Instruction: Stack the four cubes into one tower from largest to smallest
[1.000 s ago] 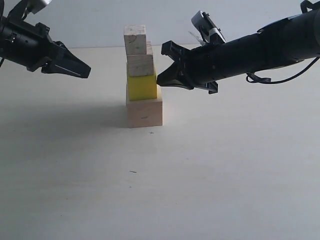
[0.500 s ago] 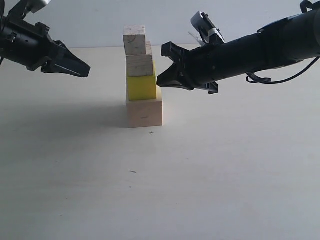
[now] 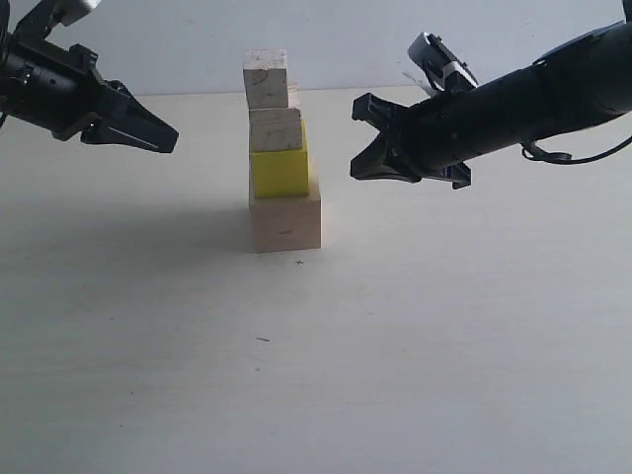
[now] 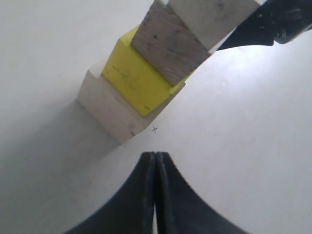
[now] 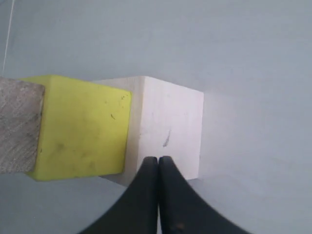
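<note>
The tower stands mid-table: the large pale cube (image 3: pixel 285 223) at the base, the yellow cube (image 3: pixel 279 171) on it, the grained wooden cube (image 3: pixel 276 129) above, and the smallest cube (image 3: pixel 266 78) on top. The upper cubes sit toward the left side of the base. My left gripper (image 3: pixel 171 141) hovers shut and empty, well left of the tower. My right gripper (image 3: pixel 357 138) is shut and empty, a short gap right of the yellow cube. The left wrist view shows the pale cube (image 4: pixel 109 109), yellow cube (image 4: pixel 136 80) and grained cube (image 4: pixel 168 44) beyond its tips (image 4: pixel 155 155). The right wrist view shows the pale cube (image 5: pixel 168 122) and yellow cube (image 5: pixel 80 126) past its tips (image 5: pixel 158 159).
The pale tabletop (image 3: pixel 395 355) carries a small pencil cross (image 3: pixel 299 263) just in front of the tower and a short dark mark (image 3: pixel 263 339) nearer the front. A white wall (image 3: pixel 336 39) rises behind. A black cable (image 3: pixel 583 148) trails from the right arm.
My right gripper has drawn back to the right, away from the tower. The tower and my left gripper have stayed put.
</note>
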Controlling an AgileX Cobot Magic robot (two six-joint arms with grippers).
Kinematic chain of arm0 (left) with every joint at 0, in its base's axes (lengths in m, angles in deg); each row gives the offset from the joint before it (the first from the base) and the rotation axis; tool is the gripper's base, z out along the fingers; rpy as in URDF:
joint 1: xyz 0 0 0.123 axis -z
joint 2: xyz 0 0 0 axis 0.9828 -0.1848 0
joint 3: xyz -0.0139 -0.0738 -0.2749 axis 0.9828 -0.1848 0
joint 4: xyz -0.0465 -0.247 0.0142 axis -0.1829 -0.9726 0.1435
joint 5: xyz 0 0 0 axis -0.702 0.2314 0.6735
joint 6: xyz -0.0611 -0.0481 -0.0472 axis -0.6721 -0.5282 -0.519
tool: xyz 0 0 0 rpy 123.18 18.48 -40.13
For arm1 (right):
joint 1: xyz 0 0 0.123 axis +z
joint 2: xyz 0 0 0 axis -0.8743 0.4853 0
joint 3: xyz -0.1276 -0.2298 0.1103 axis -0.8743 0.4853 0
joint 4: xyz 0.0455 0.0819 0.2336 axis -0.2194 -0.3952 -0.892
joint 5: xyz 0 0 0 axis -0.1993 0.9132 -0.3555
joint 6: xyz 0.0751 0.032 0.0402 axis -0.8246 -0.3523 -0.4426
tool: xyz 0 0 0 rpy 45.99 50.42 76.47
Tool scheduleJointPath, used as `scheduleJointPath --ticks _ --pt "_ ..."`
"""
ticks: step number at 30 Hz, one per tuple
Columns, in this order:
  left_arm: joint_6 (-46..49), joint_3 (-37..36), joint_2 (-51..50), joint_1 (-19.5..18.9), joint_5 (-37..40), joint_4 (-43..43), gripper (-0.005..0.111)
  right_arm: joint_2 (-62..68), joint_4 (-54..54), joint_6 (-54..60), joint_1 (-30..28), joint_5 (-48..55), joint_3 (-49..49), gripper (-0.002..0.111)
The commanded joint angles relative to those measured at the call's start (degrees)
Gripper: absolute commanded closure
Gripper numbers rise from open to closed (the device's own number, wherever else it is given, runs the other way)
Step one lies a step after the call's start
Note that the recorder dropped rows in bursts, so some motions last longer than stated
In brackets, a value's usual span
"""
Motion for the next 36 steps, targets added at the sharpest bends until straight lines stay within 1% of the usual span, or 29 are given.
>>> scheduleJointPath --ticks 1,5,8,12,15,17,22,27,33,36 --pt "0.3 -0.1 0.3 -0.1 -0.2 -0.2 0.107 0.9 0.7 -1.3 -0.3 1.0 -0.2 0.108" --pt "0.3 -0.1 0.3 -0.1 -0.2 -0.2 0.107 3.3 0.8 -1.6 -0.3 3.3 -0.2 0.108" --pt "0.3 -0.1 0.3 -0.1 -0.2 -0.2 0.107 3.8 1.2 -1.6 -0.3 2.9 -0.2 0.108" --pt "0.5 -0.1 3.2 -0.1 -4.0 1.1 0.107 -3.4 6.7 -1.6 -0.5 -2.5 -0.2 0.108" --pt "0.5 -0.8 9.0 -0.1 -7.6 0.9 0.107 -13.4 14.1 -1.7 -0.5 -10.8 -0.2 0.108" --pt "0.3 -2.6 12.1 -0.1 -9.7 -0.2 0.107 -18.3 16.1 -1.7 -0.4 -15.7 0.4 0.108" --pt "0.7 -11.1 22.2 -0.1 -20.0 -6.3 0.107 -32.0 16.3 -0.8 -0.4 -26.8 6.7 0.108" --pt "2.5 -20.9 34.4 -0.1 -32.8 -11.5 0.107 -45.3 16.3 3.0 -0.4 -29.0 17.4 0.108" --pt "2.4 -31.8 50.1 -0.1 -39.5 -12.2 0.107 -61.2 16.3 3.5 -0.4 -31.3 29.3 0.108" --pt "1.8 -37.8 56.4 -0.1 -42.6 -12.3 0.107 -67.6 16.3 3.5 -0.4 -32.3 33.6 0.108"
